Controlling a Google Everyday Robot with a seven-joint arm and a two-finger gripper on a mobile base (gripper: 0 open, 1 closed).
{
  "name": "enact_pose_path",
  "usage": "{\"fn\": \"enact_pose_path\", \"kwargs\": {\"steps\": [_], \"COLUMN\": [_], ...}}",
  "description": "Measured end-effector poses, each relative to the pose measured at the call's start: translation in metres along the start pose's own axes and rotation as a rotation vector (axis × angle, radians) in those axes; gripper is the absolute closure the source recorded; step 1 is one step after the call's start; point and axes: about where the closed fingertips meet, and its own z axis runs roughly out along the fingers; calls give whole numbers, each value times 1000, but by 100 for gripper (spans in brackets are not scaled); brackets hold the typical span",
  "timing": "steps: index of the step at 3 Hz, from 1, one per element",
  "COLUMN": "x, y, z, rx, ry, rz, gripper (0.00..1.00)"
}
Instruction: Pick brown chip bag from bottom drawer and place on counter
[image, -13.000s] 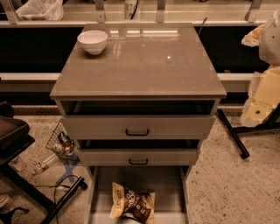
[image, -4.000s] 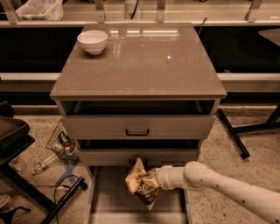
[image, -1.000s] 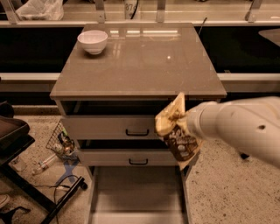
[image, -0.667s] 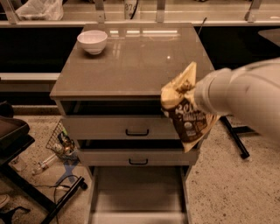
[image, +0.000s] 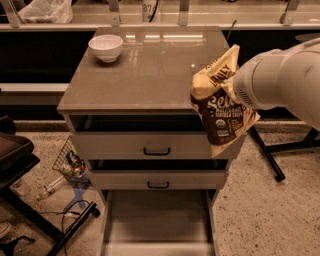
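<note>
The brown chip bag (image: 220, 102) hangs in the air at the right front edge of the counter (image: 145, 72), its cream top over the counter's edge and its dark lower half in front of the drawers. My gripper (image: 227, 90) comes in from the right on a thick white arm and is shut on the bag; the bag hides the fingertips. The bottom drawer (image: 155, 222) is pulled out at the bottom of the view and its grey floor holds nothing.
A white bowl (image: 105, 47) stands at the counter's back left corner. The two upper drawers (image: 156, 148) with black handles are slightly open. A wire basket (image: 70, 161) and cables lie on the floor at left; a black stand leg (image: 267, 155) is at right.
The arm has lifted the chip bag out of the bottom drawer and carried it up and to the right, to the level of the counter's edge. The drawer now lies empty.
</note>
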Motion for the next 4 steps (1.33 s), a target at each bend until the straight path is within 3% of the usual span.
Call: {"fn": "enact_pose_path", "kwargs": {"steps": [1,2,3,4], "x": [-16,-71,-118,-159], "y": [-12,-50,-89,-110], "z": [1,4,23,92], "rx": [30,111,182,148], "ry": [-11,-23,-1,56], "rz": [-22,-65,-171,-293], "gripper": [100,100,100,100]}}
